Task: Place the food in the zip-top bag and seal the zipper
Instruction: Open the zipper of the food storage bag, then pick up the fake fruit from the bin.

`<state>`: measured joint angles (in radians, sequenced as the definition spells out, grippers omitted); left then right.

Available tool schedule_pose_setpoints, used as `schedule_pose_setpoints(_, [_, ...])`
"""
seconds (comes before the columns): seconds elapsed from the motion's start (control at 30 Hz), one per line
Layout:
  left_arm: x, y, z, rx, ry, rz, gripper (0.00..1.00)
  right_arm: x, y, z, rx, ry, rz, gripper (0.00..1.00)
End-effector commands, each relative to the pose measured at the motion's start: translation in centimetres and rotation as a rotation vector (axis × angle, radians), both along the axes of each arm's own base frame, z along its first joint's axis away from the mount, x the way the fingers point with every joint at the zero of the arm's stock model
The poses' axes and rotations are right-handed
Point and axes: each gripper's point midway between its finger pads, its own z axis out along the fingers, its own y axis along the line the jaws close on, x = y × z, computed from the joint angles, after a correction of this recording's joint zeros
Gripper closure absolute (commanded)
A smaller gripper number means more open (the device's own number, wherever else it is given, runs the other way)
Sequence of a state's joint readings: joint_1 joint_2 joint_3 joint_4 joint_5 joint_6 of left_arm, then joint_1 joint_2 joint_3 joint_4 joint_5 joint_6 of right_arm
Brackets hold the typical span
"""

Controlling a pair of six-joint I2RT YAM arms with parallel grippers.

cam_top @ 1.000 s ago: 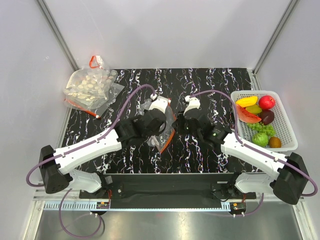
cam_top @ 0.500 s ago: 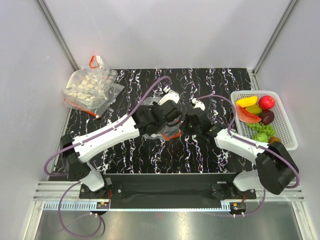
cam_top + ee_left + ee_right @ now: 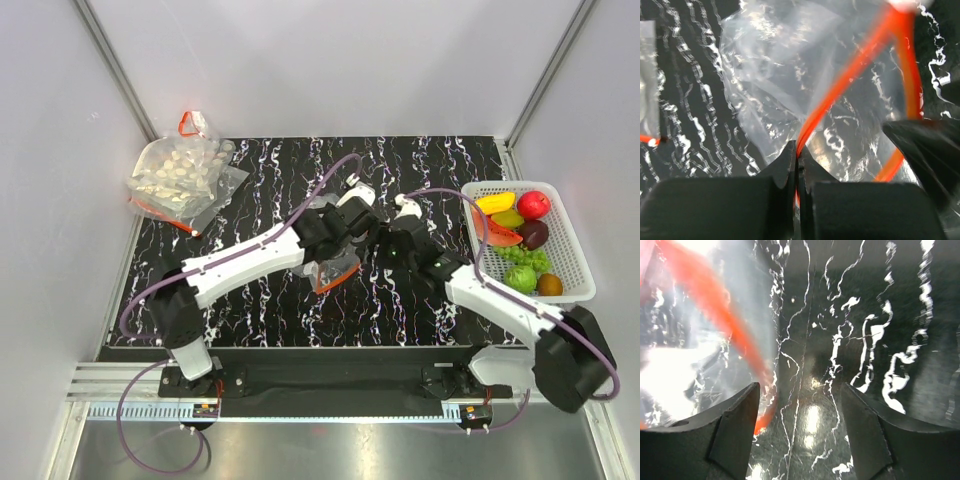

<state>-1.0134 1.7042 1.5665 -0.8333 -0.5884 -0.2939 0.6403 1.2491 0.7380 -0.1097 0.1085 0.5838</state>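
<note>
The zip-top bag (image 3: 332, 268) is clear and crinkly and sits mid-table between my two grippers. My left gripper (image 3: 346, 240) is shut on the zipper (image 3: 840, 85), the red-orange strip, pinched at the fingertips (image 3: 790, 160); the clear bag (image 3: 785, 75) hangs beyond them. The strip forks into two lines, so the mouth looks parted. My right gripper (image 3: 800, 425) is open and empty just right of the bag (image 3: 685, 370), with its left finger beside the zipper (image 3: 725, 315). The food (image 3: 515, 235), several toy fruits, lies in the basket. I see no food inside the bag.
The white basket (image 3: 580, 272) stands at the table's right edge. A larger clear bag of whitish pieces (image 3: 180, 172) with a red loop lies at the far left corner. White walls enclose the black marbled table (image 3: 260, 300).
My left arm has swung right and farther out, carrying the bag a little to the right. My right gripper has shifted slightly right and stays beside the bag.
</note>
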Motion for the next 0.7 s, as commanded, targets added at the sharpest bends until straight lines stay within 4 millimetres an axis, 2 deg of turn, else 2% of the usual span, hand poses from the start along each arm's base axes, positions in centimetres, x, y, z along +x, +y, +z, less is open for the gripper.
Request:
schedule_pose_setpoints(0.0, [1.7, -2.6, 0.3, -0.089, -0.021, -0.037, 1.00, 0.0, -1.8, 3.5, -0.008, -0.083, -0.016, 0.28])
schedule_pose_setpoints(0.03, [2.2, -2.7, -0.3, -0.088, -0.010, -0.036, 1.00, -0.1, -2.2, 4.8, 0.027, -0.103, -0.008, 0.28])
schedule_pose_setpoints(0.1, [2.8, -2.9, -0.8, -0.095, -0.001, -0.036, 1.00, -0.4, -2.7, 5.7, 0.034, -0.100, 0.002, 0.28])
schedule_pose_setpoints(0.13, [3.3, -2.7, -1.2, -0.093, 0.002, -0.025, 1.00, -0.4, -2.9, 7.1, 0.046, -0.126, 0.001, 0.28])
schedule_pose_setpoints(0.27, [4.4, -2.8, -2.7, -0.092, 0.041, -0.020, 1.00, 0.4, -5.8, 8.8, -0.024, -0.150, -0.087, 0.23])
schedule_pose_setpoints(0.3, [4.6, -2.9, -2.7, -0.095, 0.043, -0.020, 1.00, 0.8, -8.3, 8.1, -0.067, -0.108, -0.165, 0.24])
schedule_pose_setpoints(0.33, [4.6, -2.8, -2.7, -0.093, 0.045, -0.018, 1.00, 1.6, -9.5, 8.7, -0.079, -0.102, -0.209, 0.24])
schedule_pose_setpoints(0.37, [4.6, -2.8, -2.7, -0.093, 0.044, -0.016, 1.00, 2.0, -11.2, 8.5, -0.099, -0.082, -0.248, 0.24])
schedule_pose_setpoints(0.4, [4.6, -2.8, -2.8, -0.097, 0.046, -0.014, 1.00, 2.6, -13.8, 8.5, -0.106, -0.067, -0.327, 0.24])
schedule_pose_setpoints(0.43, [4.5, -2.9, -2.7, -0.103, 0.046, -0.018, 1.00, 3.0, -15.3, 8.8, -0.100, -0.065, -0.371, 0.23])
schedule_pose_setpoints(0.47, [4.4, -3.1, -2.7, -0.111, 0.050, -0.025, 1.00, 3.3, -16.6, 8.9, -0.080, -0.061, -0.418, 0.21])
schedule_pose_setpoints(0.5, [4.4, -3.2, -2.7, -0.116, 0.058, -0.027, 1.00, 3.9, -19.4, 9.0, -0.056, -0.061, -0.512, 0.15])
schedule_pose_setpoints(0.57, [4.1, -3.5, -2.8, -0.125, 0.072, -0.040, 1.00, 4.3, -21.1, 9.1, 0.004, -0.054, -0.594, 0.04])
schedule_pose_setpoints(0.63, [4.0, -3.5, -2.7, -0.127, 0.074, -0.045, 1.00, 4.8, -24.3, 8.8, 0.037, -0.047, -0.696, 0.00])
schedule_pose_setpoints(0.67, [4.0, -3.3, -2.7, -0.124, 0.067, -0.040, 1.00, 5.1, -25.1, 8.8, 0.066, -0.040, -0.743, 0.00])
